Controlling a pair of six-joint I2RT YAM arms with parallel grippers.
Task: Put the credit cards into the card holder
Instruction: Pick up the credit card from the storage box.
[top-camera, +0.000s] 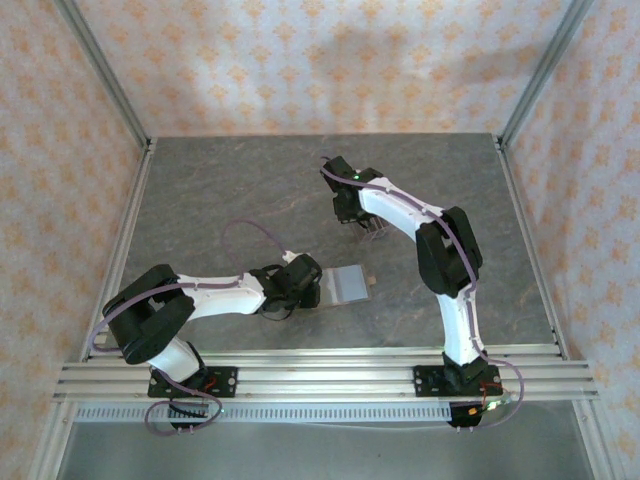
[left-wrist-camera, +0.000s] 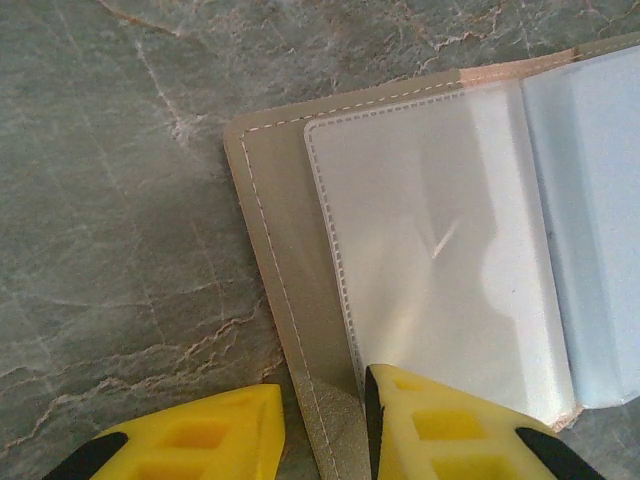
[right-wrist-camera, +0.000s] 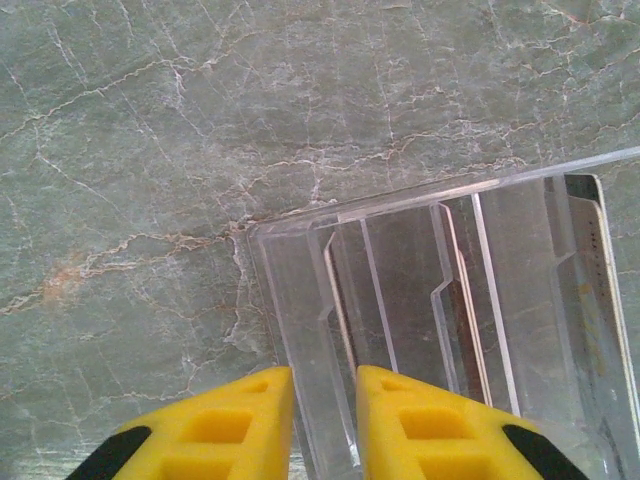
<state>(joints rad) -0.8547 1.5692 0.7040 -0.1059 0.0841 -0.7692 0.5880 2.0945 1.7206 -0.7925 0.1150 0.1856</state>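
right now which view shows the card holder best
left wrist: the open card holder is close up, tan stitched edge and clear sleeves plain. top external shows it small, lying open by the left gripper.

High rear top view; close downward wrist views; card holder (top-camera: 347, 284) in top and left

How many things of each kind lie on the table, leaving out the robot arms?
Card holder: 1
Clear rack: 1
Cards: at least 2, standing edge-on in the rack; any more are hard to tell
Total: at least 4
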